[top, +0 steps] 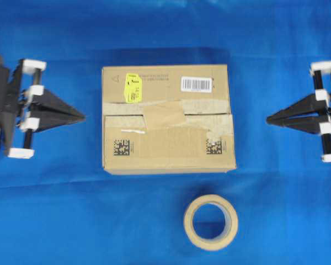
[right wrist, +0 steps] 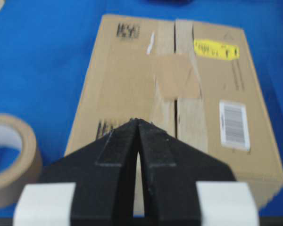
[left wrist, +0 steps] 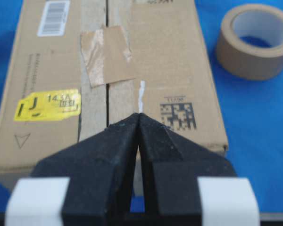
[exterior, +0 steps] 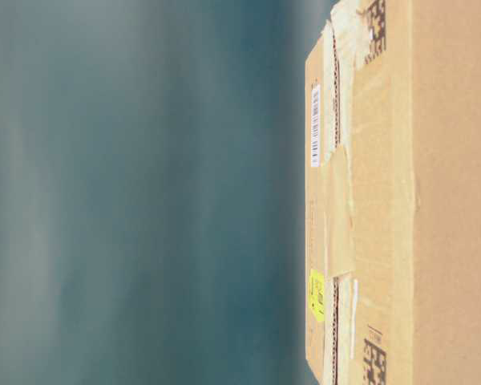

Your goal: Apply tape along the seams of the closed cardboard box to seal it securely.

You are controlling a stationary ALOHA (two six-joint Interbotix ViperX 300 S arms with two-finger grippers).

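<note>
You see a brown cardboard box [top: 168, 118] on a bright blue cloth [top: 71, 210]. At its upper left sits a yellow sticker [top: 133, 88] with black print, at upper right a white barcode label [top: 196, 84], low down two black square codes [top: 121, 147]. The tape [top: 164, 116] is tan-brown; the tape roll [top: 211, 222] below is paler tan.

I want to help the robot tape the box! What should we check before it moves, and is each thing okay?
1. Cardboard box flaps closed flat: ok.
2. Tape piece sitting across the seams: ok, but it covers only the middle.
3. Whole seam covered: not ok, the dark line shows on both sides of the piece.
4. Tape roll nearby, on the cloth in front of the box: ok.
5. Left hand and right hand clear of the box: ok, both shut and holding nothing.
6. Piece pressed down firmly: cannot tell.
</note>
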